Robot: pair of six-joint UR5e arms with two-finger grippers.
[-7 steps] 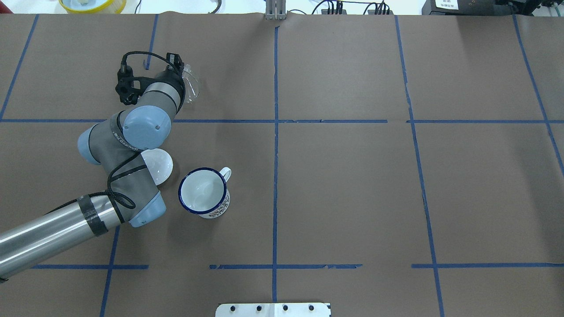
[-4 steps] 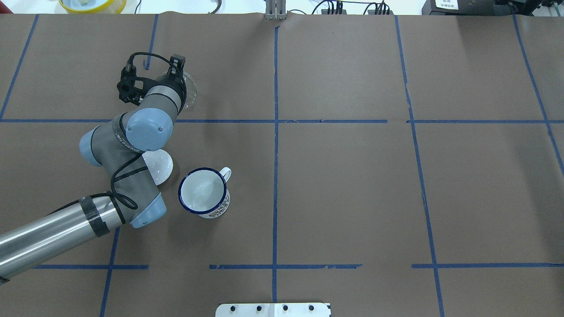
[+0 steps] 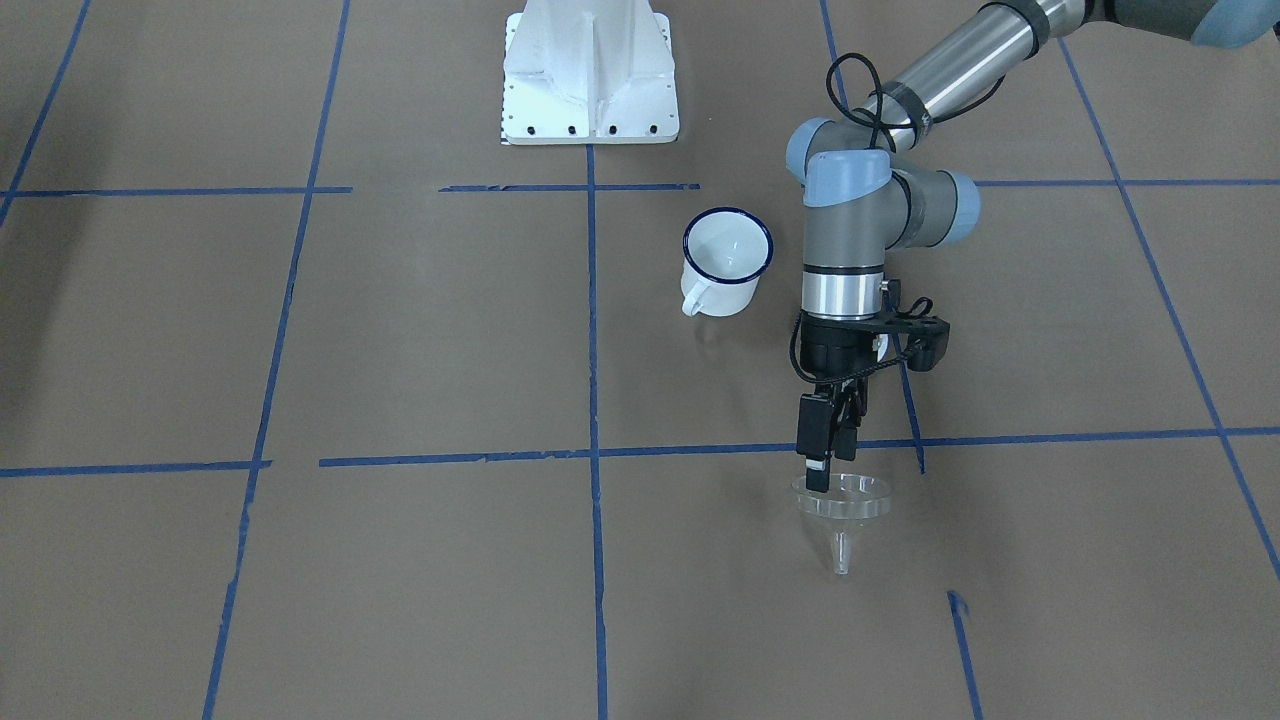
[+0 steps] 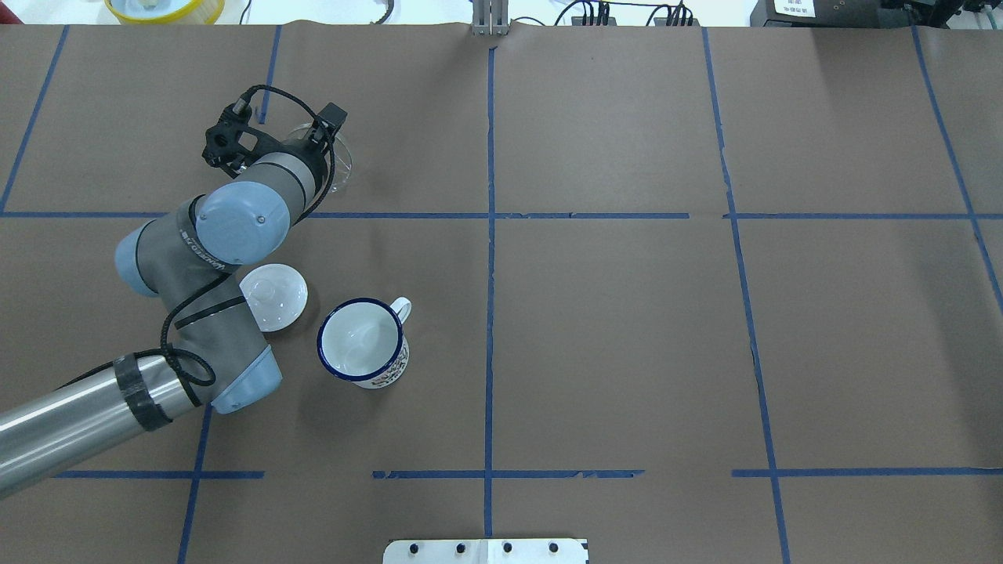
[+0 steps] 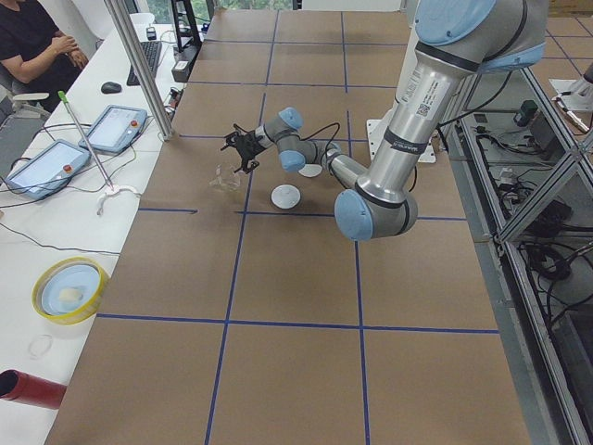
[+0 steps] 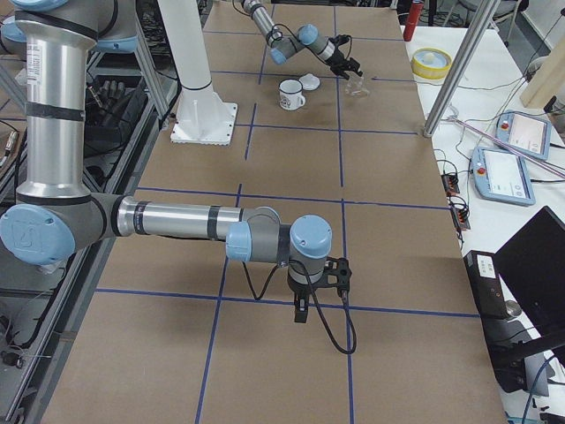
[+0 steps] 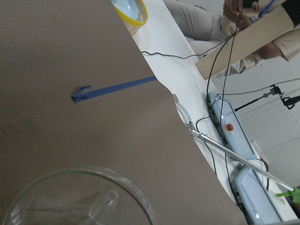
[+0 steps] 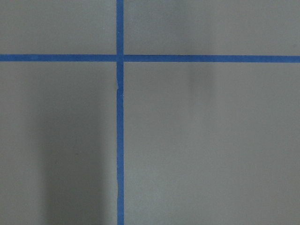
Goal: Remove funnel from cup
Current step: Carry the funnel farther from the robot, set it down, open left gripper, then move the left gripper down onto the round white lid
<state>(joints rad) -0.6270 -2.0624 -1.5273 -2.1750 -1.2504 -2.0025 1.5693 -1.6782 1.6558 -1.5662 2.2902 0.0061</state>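
Front view: one funnel is seen upright, spout down, its rim just below the open fingers of the left gripper. One cup stands well apart. One lid beside the cup is shown overhead and in the left and right views. Right gripper: wide open.

A: L side?
B: L arm comes in from upper right of front view, elbow bent, wrist vertical. L gripper points straight down, center-right, fingers open just above funnel rim.
A: R side?
B: R arm stretched across lower left of right-side view, wrist down. R gripper hangs low; fingers wide open.
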